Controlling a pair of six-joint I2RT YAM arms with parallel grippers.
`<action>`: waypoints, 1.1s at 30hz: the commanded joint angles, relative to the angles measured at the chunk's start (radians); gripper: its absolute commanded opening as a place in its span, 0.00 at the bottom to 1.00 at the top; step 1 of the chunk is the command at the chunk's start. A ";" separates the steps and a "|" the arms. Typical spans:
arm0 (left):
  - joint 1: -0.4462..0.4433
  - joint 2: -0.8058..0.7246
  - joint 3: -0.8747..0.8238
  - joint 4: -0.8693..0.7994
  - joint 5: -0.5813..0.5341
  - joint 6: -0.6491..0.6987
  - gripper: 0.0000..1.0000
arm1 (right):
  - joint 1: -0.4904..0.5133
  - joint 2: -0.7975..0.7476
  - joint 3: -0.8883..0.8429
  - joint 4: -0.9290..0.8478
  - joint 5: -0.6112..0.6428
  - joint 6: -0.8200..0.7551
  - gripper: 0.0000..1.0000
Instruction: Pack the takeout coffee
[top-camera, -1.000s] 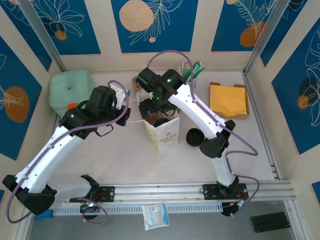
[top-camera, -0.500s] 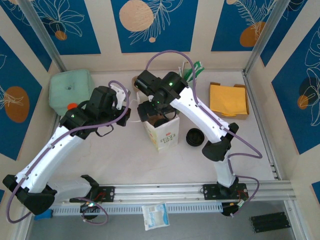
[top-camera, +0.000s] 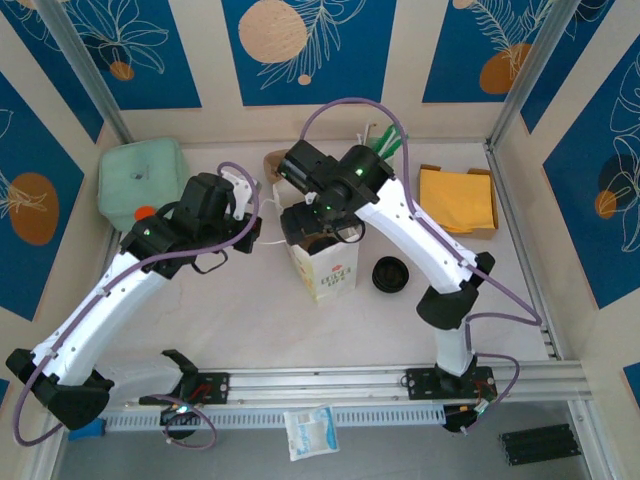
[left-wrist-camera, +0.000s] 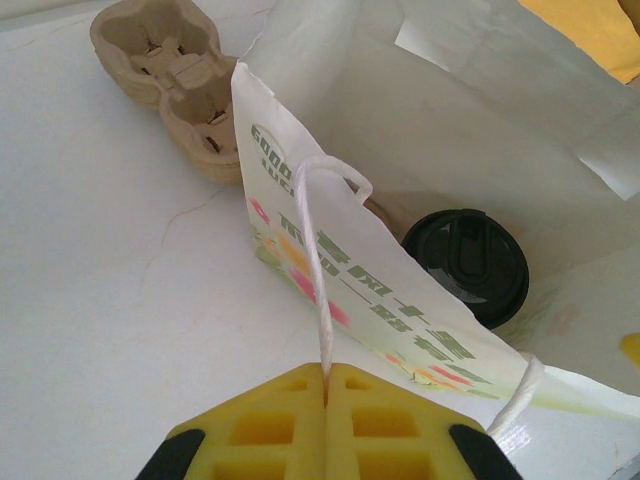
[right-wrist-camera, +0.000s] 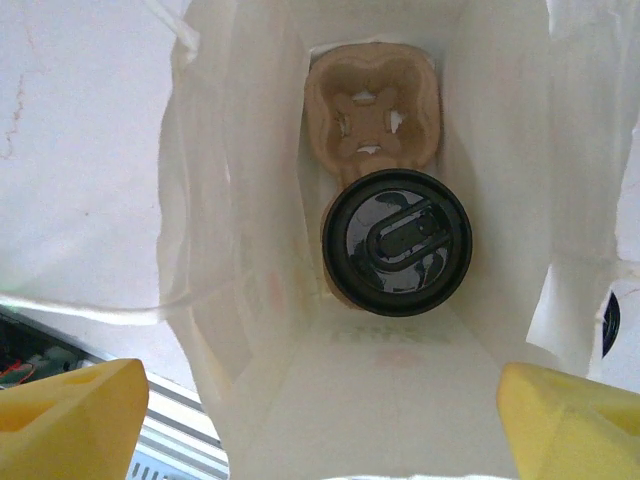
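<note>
Paper bag (top-camera: 325, 272): upright, mouth open.
Right gripper (right-wrist-camera: 322, 405): has lifted above the bag's mouth, jaws spread and empty. I judge the drop done.
Left gripper (left-wrist-camera: 326, 385): pressed together on the bag's string handle (left-wrist-camera: 312, 260), just outside the bag.
Cup carrier (right-wrist-camera: 372, 125): on the bag's floor, plain from my right wrist. Overhead, the arm covers the bag's mouth.
Takeout coffee (right-wrist-camera: 396, 241): inside the bag, lidded, seemingly seated in the carrier.

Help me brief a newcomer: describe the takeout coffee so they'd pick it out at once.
Find the white paper bag standing in the middle of the table. Inside, the takeout coffee sits in a brown pulp carrier. Its glossy round black lid is the bag's only dark thing.
</note>
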 joint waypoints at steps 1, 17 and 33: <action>-0.007 -0.012 0.001 0.008 0.002 -0.019 0.00 | 0.006 -0.052 -0.010 -0.120 0.000 0.024 0.90; -0.007 -0.039 0.076 -0.035 0.003 -0.019 0.37 | 0.006 -0.153 -0.049 -0.066 -0.021 0.033 0.90; -0.006 -0.086 0.122 -0.072 -0.037 -0.020 0.78 | -0.017 -0.226 -0.053 0.025 -0.042 0.008 0.90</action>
